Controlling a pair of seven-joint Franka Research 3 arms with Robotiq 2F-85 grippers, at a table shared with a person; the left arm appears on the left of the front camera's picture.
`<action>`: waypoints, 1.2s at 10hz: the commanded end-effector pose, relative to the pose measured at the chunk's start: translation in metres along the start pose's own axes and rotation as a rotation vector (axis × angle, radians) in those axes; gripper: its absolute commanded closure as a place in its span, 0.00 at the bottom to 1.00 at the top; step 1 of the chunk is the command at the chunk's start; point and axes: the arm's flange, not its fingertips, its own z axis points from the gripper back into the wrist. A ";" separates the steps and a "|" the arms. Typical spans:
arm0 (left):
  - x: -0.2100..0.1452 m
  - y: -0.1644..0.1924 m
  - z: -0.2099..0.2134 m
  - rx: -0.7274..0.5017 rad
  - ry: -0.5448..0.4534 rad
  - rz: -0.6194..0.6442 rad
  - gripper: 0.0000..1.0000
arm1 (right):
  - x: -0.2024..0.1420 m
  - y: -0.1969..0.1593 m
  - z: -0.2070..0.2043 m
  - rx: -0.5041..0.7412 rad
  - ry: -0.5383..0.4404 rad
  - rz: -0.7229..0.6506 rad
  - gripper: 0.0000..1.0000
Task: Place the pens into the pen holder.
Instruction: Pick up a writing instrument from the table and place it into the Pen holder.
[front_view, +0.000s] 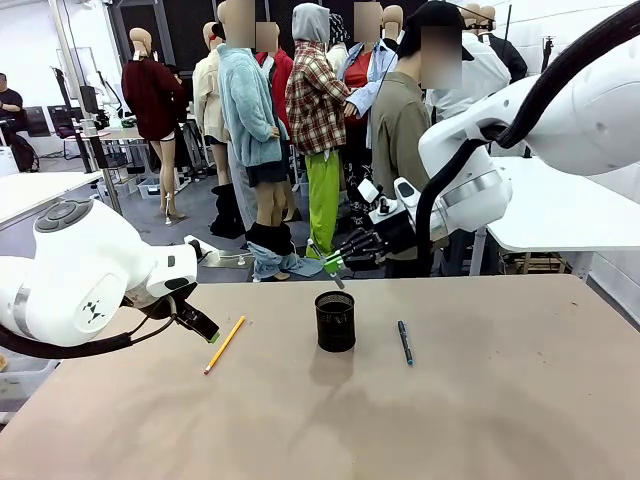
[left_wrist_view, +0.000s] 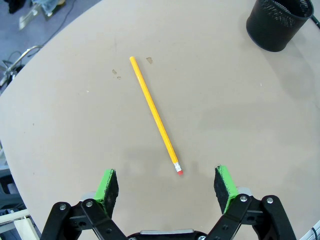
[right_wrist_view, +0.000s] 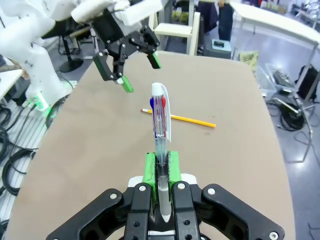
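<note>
Wooden, light, stiff, apt to roll: best pinched across the middle of the pencil (left_wrist_view: 153, 116), flat on the table (front_view: 480, 400) left of the holder (front_view: 335, 321). Hovering over it with left gripper (left_wrist_view: 166, 179) spread wide. Clamped on the white pen (right_wrist_view: 160, 120) with right gripper (right_wrist_view: 161, 162), raised near the holder. Right of holder, flat: dark pen (front_view: 405, 342).

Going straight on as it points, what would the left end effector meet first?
Likely the eraser end of the yellow-orange wooden pencil between the open fingers of the left end effector, else the beige tabletop beside it; depth unclear.
</note>
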 end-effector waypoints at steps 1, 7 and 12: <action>-0.001 0.001 0.001 0.000 -0.001 0.004 0.00 | -0.007 -0.014 -0.003 0.014 -0.049 0.003 1.00; -0.001 0.001 0.001 0.000 -0.001 0.004 0.00 | -0.024 -0.029 -0.017 0.067 -0.073 -0.016 1.00; -0.001 0.001 0.001 0.000 -0.001 0.004 0.00 | -0.023 -0.021 -0.013 0.072 -0.081 -0.005 0.14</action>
